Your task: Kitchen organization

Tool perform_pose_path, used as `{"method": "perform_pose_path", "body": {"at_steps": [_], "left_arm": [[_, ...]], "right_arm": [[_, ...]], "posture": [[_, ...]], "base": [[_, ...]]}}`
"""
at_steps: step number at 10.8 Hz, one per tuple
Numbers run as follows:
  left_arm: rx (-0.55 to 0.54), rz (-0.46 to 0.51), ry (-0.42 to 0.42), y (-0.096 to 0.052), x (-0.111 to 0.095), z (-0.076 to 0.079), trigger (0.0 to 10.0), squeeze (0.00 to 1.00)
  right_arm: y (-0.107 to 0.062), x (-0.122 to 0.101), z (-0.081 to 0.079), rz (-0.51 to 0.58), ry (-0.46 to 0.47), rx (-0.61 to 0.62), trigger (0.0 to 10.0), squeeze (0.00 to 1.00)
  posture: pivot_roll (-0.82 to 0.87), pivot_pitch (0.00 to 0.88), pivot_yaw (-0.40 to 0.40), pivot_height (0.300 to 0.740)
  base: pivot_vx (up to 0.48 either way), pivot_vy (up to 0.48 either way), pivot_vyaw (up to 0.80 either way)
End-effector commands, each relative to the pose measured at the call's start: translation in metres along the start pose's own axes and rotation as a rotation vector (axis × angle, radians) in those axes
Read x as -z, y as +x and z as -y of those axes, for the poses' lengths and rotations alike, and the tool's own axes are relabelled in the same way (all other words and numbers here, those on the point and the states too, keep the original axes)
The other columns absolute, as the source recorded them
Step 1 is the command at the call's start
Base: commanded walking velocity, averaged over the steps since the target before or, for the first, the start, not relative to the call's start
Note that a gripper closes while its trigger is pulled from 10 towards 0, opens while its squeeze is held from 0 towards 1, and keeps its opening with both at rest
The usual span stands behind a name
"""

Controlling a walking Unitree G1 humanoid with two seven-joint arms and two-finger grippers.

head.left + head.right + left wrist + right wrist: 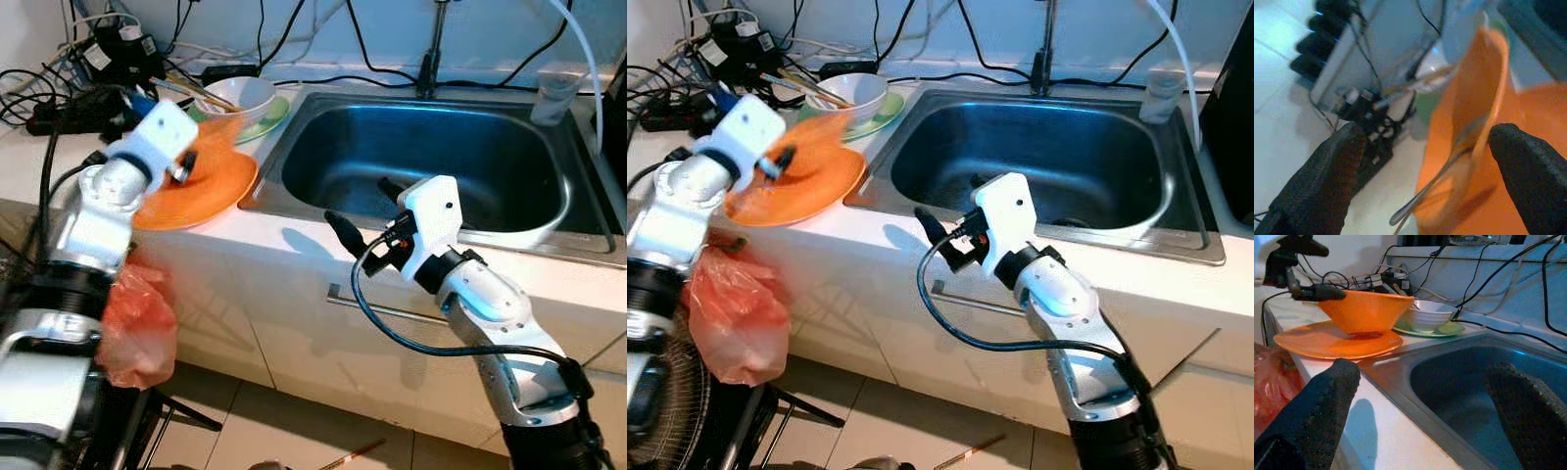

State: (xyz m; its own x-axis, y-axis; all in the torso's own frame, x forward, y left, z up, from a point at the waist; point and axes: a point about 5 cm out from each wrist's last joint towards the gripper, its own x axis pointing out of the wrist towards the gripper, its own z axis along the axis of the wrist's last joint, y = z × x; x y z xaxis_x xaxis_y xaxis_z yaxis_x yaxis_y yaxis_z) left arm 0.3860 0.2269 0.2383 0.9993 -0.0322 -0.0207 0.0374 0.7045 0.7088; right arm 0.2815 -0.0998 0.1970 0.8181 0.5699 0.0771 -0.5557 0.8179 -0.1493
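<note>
**Left end effector at the orange bowl, right one idle by the sink**

The left end effector (pixel 1425 161) has its two black fingers (pixel 1327 181) spread wide, one on each side of the rim of an orange bowl (pixel 1365 309) — the fingers close on nothing that can be made out, and whether either one touches the rim cannot be told. The bowl sits on an orange plate (pixel 201 196) at the front of the white surface (pixel 294 245), left of the sink (pixel 431 166). A thin metal utensil (pixel 1425 188) lies in the bowl. Just behind stands a white bowl (pixel 240 95) on a green plate (pixel 274 113), with chopsticks sticking out.

The right end effector (pixel 358 211) hangs over the front edge of the sink, fingers wide apart, holding nothing.

Black cables (pixel 59 93) crowd the back left corner. A red plastic bag (pixel 137 323) hangs below the surface edge — beside the left arm.
</note>
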Motion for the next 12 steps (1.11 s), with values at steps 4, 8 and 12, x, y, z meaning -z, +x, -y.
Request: {"method": "perform_pose_path", "body": {"at_steps": [4, 8, 12], "left_arm": [[-0.082, -0.032, -0.132, 0.000, 0.009, 0.003, 10.0, 0.00], [-0.154, -0.074, -0.165, 0.002, 0.013, -0.007, 10.0, 0.00], [-0.207, -0.225, -0.442, 0.009, 0.032, -0.016, 10.0, 0.00]], "right_arm": [[0.000, -0.002, 0.006, 0.009, -0.017, 0.031, 10.0, 0.00], [0.000, -0.001, 0.006, 0.010, -0.016, 0.043, 10.0, 0.00], [0.002, -0.002, 0.002, 0.029, 0.009, 0.039, 10.0, 0.00]], "posture": [[0.01, 0.000, 0.110, 0.740], [0.01, 0.000, 0.115, 0.740], [0.01, 0.000, 0.120, 0.740]], "base": [[0.000, 0.000, 0.00], [0.000, 0.000, 0.00], [0.000, 0.000, 0.00]]}}
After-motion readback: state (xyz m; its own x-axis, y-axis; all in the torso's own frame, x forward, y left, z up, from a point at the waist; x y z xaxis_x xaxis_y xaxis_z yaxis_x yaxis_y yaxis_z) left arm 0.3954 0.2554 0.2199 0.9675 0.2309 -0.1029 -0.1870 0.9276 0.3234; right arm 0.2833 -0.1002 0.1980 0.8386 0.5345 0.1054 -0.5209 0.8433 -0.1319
